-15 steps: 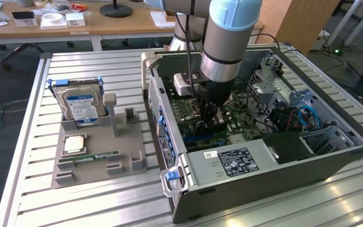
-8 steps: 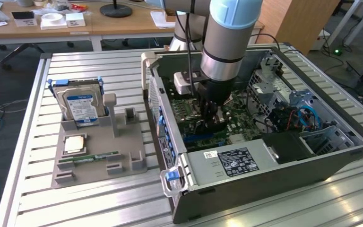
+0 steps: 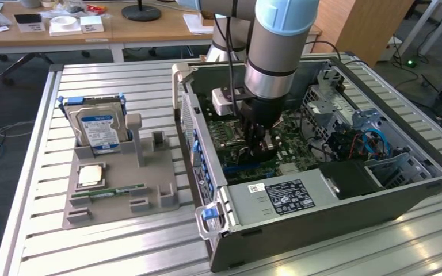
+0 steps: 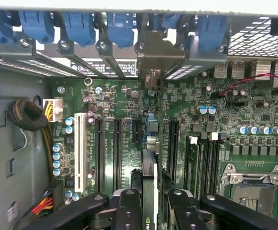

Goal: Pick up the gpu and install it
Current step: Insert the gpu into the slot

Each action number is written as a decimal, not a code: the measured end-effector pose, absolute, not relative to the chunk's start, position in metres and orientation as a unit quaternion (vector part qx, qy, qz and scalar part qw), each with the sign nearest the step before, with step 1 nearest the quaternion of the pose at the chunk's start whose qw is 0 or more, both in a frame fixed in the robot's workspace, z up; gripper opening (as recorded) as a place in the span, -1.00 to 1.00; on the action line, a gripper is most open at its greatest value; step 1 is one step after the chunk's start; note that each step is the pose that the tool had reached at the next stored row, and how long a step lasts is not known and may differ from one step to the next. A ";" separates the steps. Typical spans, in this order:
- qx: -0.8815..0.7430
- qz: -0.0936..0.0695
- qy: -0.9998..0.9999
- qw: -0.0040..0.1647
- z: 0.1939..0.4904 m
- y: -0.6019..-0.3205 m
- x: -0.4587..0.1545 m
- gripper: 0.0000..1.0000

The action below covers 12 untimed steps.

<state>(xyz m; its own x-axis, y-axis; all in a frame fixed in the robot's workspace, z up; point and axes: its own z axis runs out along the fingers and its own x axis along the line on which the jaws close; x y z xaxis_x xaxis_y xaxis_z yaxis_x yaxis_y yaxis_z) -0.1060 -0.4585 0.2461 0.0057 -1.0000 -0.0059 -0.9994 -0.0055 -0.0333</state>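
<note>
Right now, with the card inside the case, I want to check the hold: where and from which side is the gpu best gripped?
Its upper edge, pinched across the two flat faces, coming from above through the open side of the case. The gpu stands on edge over the motherboard, so the faces suit the grip and the slot-side edge stays free. The gripper grips it so.

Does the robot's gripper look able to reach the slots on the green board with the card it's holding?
Probably yes. The gripper holds the gpu edge-on close over the motherboard slots inside the open-sided case, and nothing seems to lie between them. The cable bundle sits off to one side.
</note>
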 end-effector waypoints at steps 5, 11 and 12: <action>-0.709 -0.009 0.705 0.016 0.245 -0.458 -0.106 -0.48; -0.709 -0.008 0.705 0.017 0.246 -0.458 -0.106 -0.48; -0.709 -0.008 0.705 0.017 0.245 -0.459 -0.106 -0.48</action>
